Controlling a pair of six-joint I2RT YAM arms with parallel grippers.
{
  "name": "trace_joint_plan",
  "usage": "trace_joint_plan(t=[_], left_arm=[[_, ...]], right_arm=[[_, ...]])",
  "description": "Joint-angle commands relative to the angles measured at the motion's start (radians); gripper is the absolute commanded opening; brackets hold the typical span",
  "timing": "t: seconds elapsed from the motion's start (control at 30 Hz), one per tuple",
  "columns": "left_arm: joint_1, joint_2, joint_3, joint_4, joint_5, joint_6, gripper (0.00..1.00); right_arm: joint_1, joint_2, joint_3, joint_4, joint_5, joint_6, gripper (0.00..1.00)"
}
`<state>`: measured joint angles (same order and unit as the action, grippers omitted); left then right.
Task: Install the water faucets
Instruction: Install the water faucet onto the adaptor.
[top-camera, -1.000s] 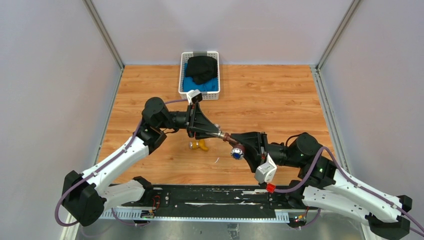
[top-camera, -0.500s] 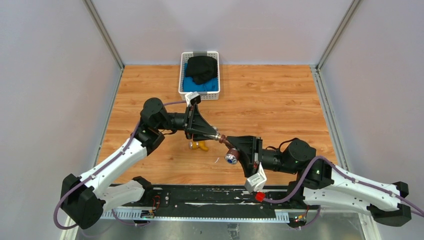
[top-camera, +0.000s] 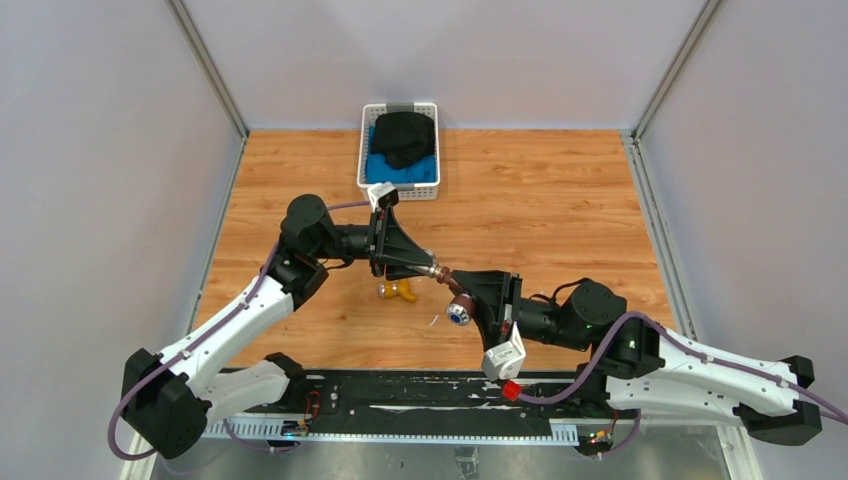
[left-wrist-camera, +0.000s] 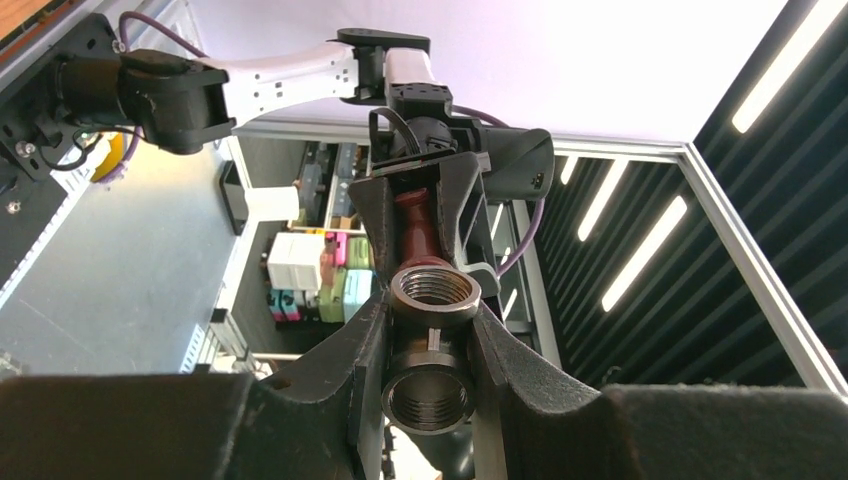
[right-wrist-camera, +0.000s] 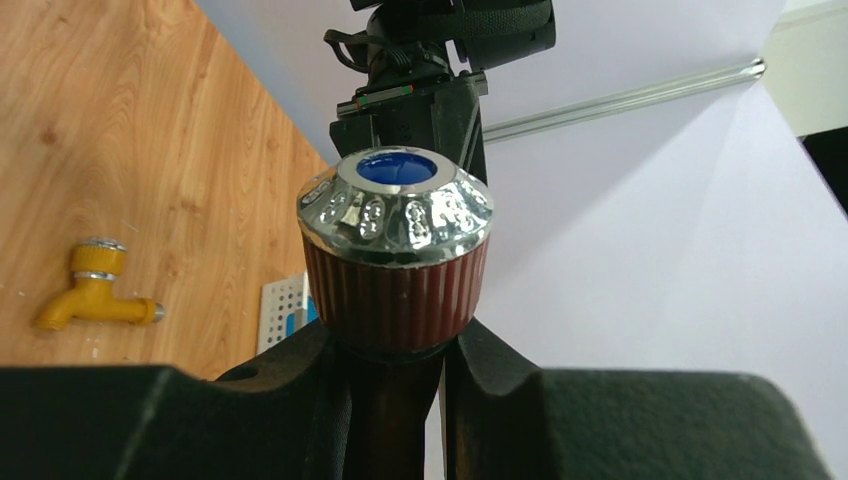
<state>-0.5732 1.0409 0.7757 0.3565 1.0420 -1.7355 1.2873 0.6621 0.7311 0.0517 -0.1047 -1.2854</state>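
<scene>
In the centre of my top view both arms meet above the wooden table (top-camera: 560, 200). My left gripper (left-wrist-camera: 430, 335) is clamped nearly closed on the grey fitting (left-wrist-camera: 428, 347) (a threaded piece, two open mouths showing). My right gripper (right-wrist-camera: 395, 350) is pinched tight around the stem of the reddish-brown faucet (right-wrist-camera: 395, 285), just under its blue-marked knob. That faucet's far end reaches the fitting's far end, behind the empty upper mouth; I cannot tell whether it is threaded in. The brass faucet (top-camera: 398, 291) lies loose on the table, just below the left gripper in the frame. A white basket (top-camera: 399, 191) of dark cloth sits at upper centre.
</scene>
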Motion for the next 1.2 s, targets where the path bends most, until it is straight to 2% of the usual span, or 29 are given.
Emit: trace_joint_plan(t=[0.0,0.1,0.33,0.43,0.53,0.63,0.77,1.17], left_arm=[[-0.046,0.001,0.021,-0.013,0.029,0.023,0.0],[-0.045,-0.009,0.019,-0.013,0.018,0.028,0.0],[-0.045,-0.024,0.027,-0.014,-0.012,0.054,0.0],[-0.045,-0.027,0.025,-0.012,-0.026,0.055,0.0],[-0.043,-0.034,0.018,-0.011,-0.044,0.047,0.0],[-0.033,-0.045,0.012,-0.011,-0.065,0.042,0.0],[-0.019,-0.05,0.01,-0.03,-0.083,0.052,0.0],[0.017,-0.049,0.013,-0.03,-0.095,0.06,0.0]], right_arm=[[0.014,0.055,0.008,0.019,-0.033,0.155,0.0],[0.014,0.056,-0.014,0.056,-0.049,0.231,0.0],[0.014,0.061,-0.111,0.295,-0.062,0.46,0.0],[0.014,0.087,-0.151,0.409,-0.017,0.565,0.0],[0.022,0.109,-0.15,0.443,0.09,0.622,0.0],[0.068,0.139,-0.104,0.4,0.296,0.62,0.0],[0.158,0.195,-0.065,0.391,0.481,0.496,0.0],[0.167,0.157,-0.064,0.359,0.535,0.527,0.0]])
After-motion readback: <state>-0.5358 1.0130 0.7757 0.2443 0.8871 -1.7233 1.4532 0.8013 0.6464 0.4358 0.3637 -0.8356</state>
